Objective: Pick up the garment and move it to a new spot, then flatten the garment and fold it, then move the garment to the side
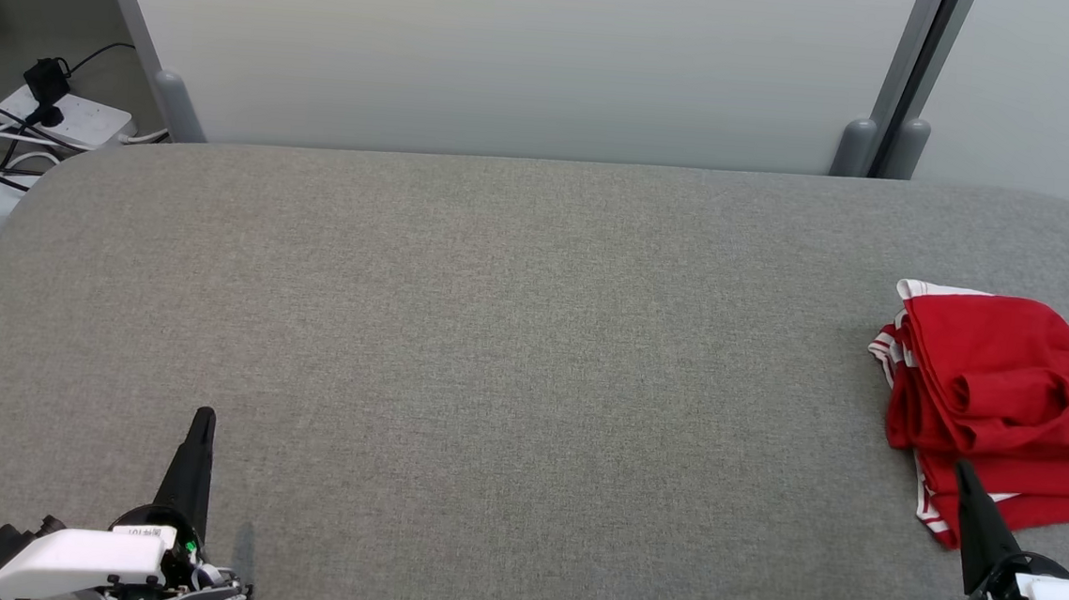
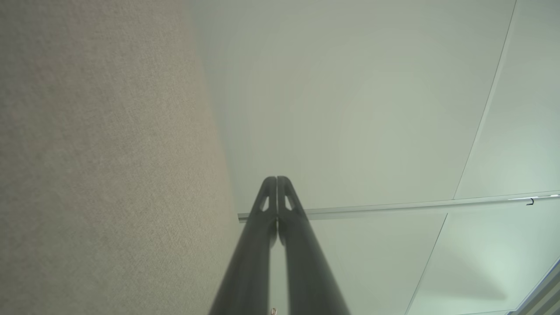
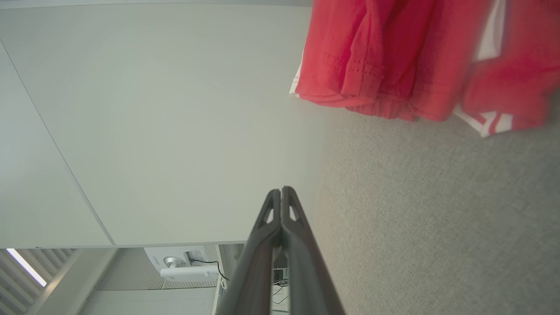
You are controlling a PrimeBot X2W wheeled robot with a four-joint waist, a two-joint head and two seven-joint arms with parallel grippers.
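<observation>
A red garment (image 1: 1007, 399) with white-striped trim lies in a folded heap at the right edge of the grey table (image 1: 512, 355). In the right wrist view the same red garment (image 3: 407, 57) fills the upper right. My right gripper (image 1: 963, 471) is shut and empty at the lower right, its tip just over the garment's near edge in the head view. Its two dark fingers (image 3: 280, 205) meet at the tips, apart from the cloth. My left gripper (image 1: 205, 416) is shut and empty at the lower left, far from the garment; its fingers (image 2: 276, 192) are pressed together.
Pale partition panels (image 1: 514, 54) stand behind the table. A white power strip (image 1: 67, 117) with black cables lies on the floor at the far left. The table's grey felt surface stretches bare between the two grippers.
</observation>
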